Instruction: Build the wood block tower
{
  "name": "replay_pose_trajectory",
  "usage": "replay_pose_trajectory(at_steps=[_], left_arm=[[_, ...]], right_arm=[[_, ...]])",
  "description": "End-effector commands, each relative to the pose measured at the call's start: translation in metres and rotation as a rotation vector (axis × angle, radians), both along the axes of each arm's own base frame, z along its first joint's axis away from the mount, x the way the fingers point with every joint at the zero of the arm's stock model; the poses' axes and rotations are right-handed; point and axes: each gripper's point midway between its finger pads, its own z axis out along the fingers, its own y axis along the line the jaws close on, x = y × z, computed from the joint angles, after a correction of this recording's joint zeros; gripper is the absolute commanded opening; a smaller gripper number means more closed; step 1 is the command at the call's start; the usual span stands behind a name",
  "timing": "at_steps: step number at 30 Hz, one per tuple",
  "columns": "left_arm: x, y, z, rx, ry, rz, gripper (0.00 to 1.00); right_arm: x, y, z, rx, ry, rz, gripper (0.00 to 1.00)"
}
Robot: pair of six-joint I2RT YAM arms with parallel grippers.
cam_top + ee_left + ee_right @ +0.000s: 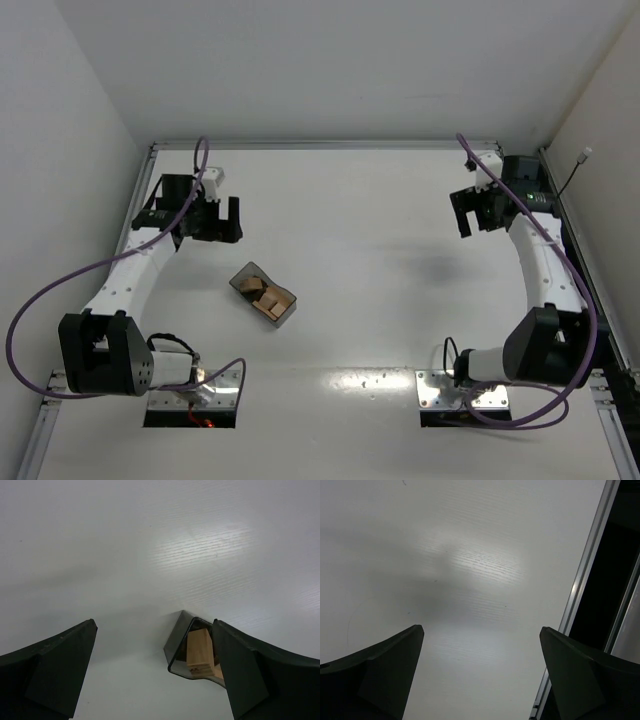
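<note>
The wood blocks [268, 297] lie inside a translucent grey plastic bin [244, 279] on the white table, left of centre. In the left wrist view a light tan block [199, 650] shows inside the bin [176, 645], partly hidden behind my right finger [240, 675]. No tower stands anywhere in view. My left gripper [220, 222] is open and empty, up and to the left of the bin. My right gripper [478, 215] is open and empty at the far right, over bare table.
A metal rail [582, 580] runs along the table's right edge close to the right gripper, with a dark gap beyond it. White walls close in the table at the back and on both sides. Purple cables loop from both arms.
</note>
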Motion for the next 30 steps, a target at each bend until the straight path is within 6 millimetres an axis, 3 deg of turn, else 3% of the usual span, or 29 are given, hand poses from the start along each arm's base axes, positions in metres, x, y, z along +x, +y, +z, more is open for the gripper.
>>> replay_pose_trajectory(at_steps=[1, 7, 9, 11, 14, 15, 18, 24, 29, 30], left_arm=[[0.008, 0.004, 0.012, -0.019, -0.049, 0.021, 1.00], [0.008, 0.009, 0.012, -0.031, -0.045, 0.052, 1.00], [0.008, 0.009, 0.012, -0.031, -0.045, 0.052, 1.00], [0.009, 0.015, 0.012, -0.022, -0.045, 0.069, 1.00], [0.011, 0.016, 0.016, -0.021, -0.052, 0.083, 1.00], [0.011, 0.019, 0.018, -0.011, -0.053, 0.093, 1.00], [0.012, 0.026, 0.019, -0.001, -0.051, 0.127, 1.00], [0.012, 0.042, 0.021, 0.025, -0.050, 0.182, 1.00], [0.010, 0.052, 0.024, 0.053, -0.049, 0.218, 1.00], [0.009, 0.055, 0.027, 0.053, -0.058, 0.228, 1.00]], right_arm=[[0.012, 0.012, 0.015, 0.024, -0.050, 0.088, 1.00], [0.015, 0.015, 0.019, 0.040, -0.055, 0.102, 0.97], [0.013, 0.033, 0.024, 0.072, -0.052, 0.186, 0.94], [0.012, 0.058, 0.030, 0.120, -0.056, 0.288, 0.89], [0.001, 0.124, 0.038, 0.147, -0.051, 0.493, 0.85], [-0.007, 0.158, 0.041, 0.140, -0.052, 0.593, 0.85], [-0.026, 0.207, 0.032, 0.158, -0.007, 0.705, 0.81], [-0.039, 0.265, 0.004, 0.289, 0.092, 0.761, 0.61], [-0.067, 0.331, -0.008, 0.307, 0.150, 0.921, 0.54], [-0.074, 0.352, -0.008, 0.311, 0.153, 0.968, 0.53]])
